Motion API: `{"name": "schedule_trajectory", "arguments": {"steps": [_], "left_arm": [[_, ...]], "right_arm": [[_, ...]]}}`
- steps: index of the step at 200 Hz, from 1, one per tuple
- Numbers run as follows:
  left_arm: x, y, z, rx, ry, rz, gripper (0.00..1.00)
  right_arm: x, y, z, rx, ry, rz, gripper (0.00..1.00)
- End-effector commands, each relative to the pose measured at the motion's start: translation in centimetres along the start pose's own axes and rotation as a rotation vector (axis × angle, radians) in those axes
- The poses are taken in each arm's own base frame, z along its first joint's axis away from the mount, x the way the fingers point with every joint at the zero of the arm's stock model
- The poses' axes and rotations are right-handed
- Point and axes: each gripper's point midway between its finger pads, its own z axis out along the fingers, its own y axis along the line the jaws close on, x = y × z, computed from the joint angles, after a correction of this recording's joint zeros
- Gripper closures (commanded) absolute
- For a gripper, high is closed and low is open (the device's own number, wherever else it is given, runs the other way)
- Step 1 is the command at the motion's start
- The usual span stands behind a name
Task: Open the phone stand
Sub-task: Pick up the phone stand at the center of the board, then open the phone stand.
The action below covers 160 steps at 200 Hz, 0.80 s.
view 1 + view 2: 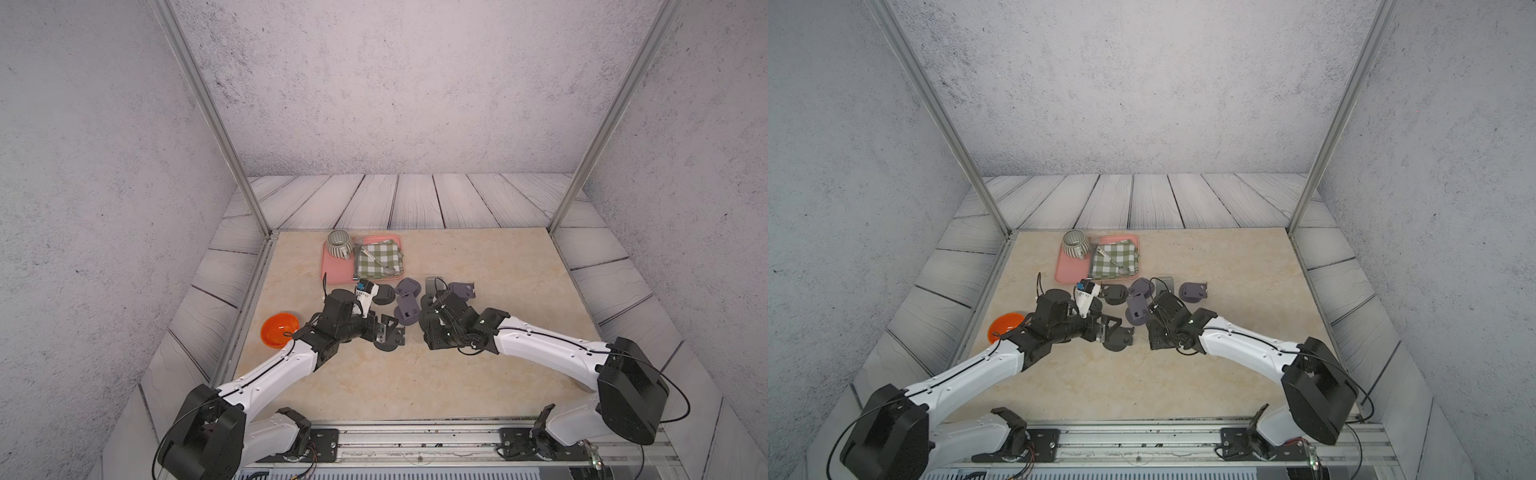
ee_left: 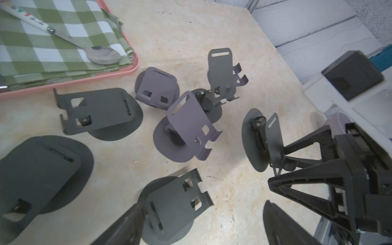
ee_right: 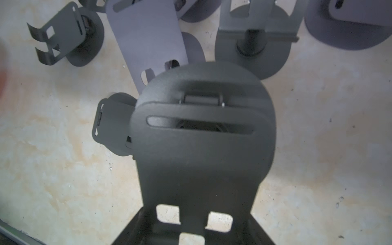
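Noting layout, big items first. Beige marble-look table (image 1: 478, 374) carries the work; both arms reach in from the near rail and meet near its middle. Pink tray (image 1: 332, 270) sits toward the far edge, holding a folded green checked cloth (image 1: 378, 259) and a striped mug (image 1: 338, 243). Orange bowl (image 1: 279, 330) sits at the table's left edge, beside the left arm. Right gripper (image 2: 277, 167) is clamped on the phone stand (image 3: 201, 148), which is dark grey with its round base turned on edge and its cradle plate pinched between the fingers. This stand sits just right of centre, at the near side of a cluster of stands. Left gripper (image 2: 201, 207) has its jaws spread wide, straddling a second dark stand (image 2: 169, 201) lying folded on the table; contact cannot be judged. Loose in the cluster are a purple stand (image 2: 186, 127) with its cradle raised, a folded purple stand (image 2: 156, 89), an upright grey stand (image 2: 220, 72) and a flat dark stand (image 2: 97, 110) just beside the tray. Spoon (image 2: 101, 56) lies on the cloth.
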Motion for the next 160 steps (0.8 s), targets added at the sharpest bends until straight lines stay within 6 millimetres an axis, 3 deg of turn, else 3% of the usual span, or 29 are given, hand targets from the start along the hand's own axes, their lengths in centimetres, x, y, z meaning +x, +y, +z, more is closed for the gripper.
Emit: {"name": "schedule_trajectory", "arguments": {"steps": [1, 71, 160], "left_arm": [[-2.0, -2.7, 0.0, 0.132, -0.045, 0.011, 0.11], [-3.4, -5.0, 0.6, 0.266, -0.057, -0.005, 0.18], [-3.2, -4.9, 1.8, 0.292, -0.05, -0.031, 0.24]], "right_arm": [[-1.7, 1.7, -1.3, -0.067, -0.066, -0.074, 0.41], [-3.3, 3.7, -3.0, -0.15, -0.144, -0.132, 0.41], [-5.3, 5.4, -5.3, -0.217, -0.24, -0.162, 0.41]]}}
